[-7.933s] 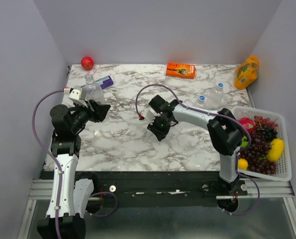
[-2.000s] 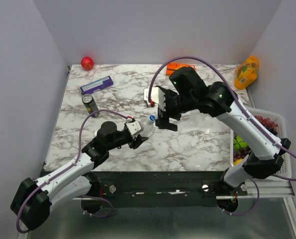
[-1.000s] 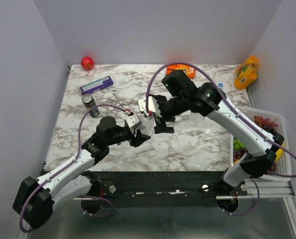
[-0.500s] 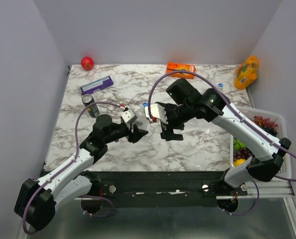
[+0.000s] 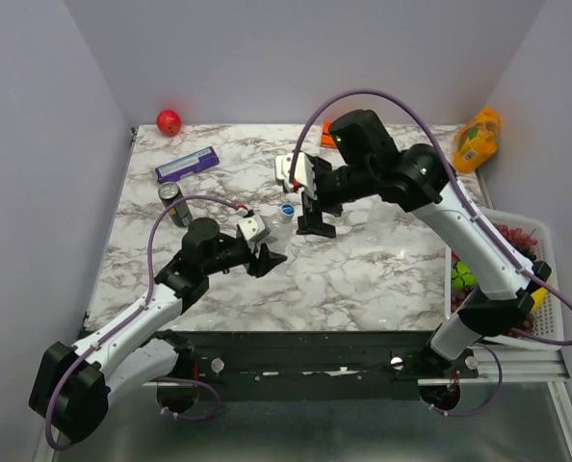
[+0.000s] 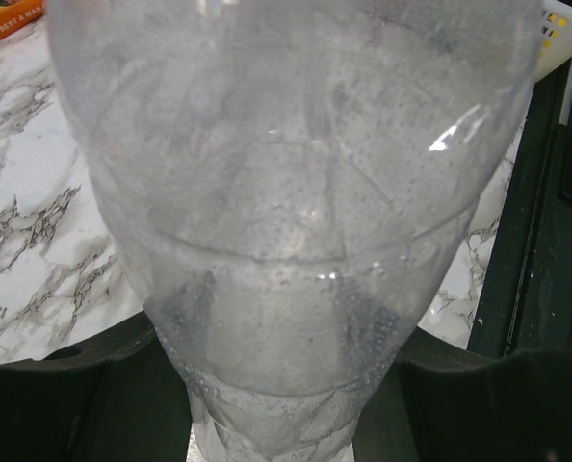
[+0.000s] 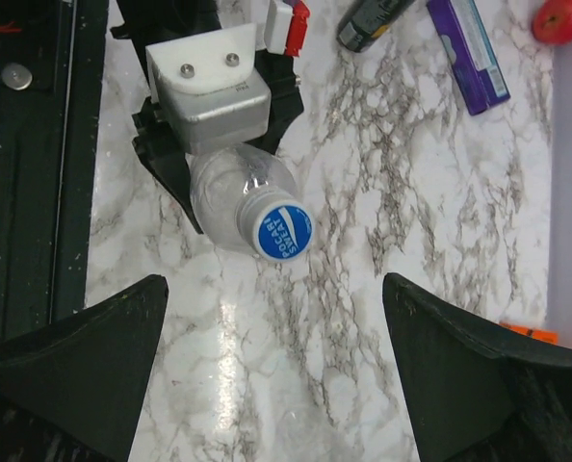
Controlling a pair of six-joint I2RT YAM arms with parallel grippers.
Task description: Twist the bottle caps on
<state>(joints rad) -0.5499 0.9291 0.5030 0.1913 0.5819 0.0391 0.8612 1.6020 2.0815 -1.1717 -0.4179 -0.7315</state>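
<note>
Against 7.9 s back: left gripper point(image 5: 263, 248) has gone from beside the can point(image 5: 173, 203) to well right of it, taking the bottle point(image 7: 230, 192) along. The bottle's neck, bare then, now carries a blue cap point(image 7: 283, 231). Right gripper point(image 5: 316, 223), at the cap 1 s ago, has drawn off farther from the can, jaws wide.

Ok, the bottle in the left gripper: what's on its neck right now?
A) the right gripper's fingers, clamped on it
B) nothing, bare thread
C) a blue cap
C: the right wrist view shows a blue cap on the bottle in the left gripper, with the right gripper open, clear of it.
</note>
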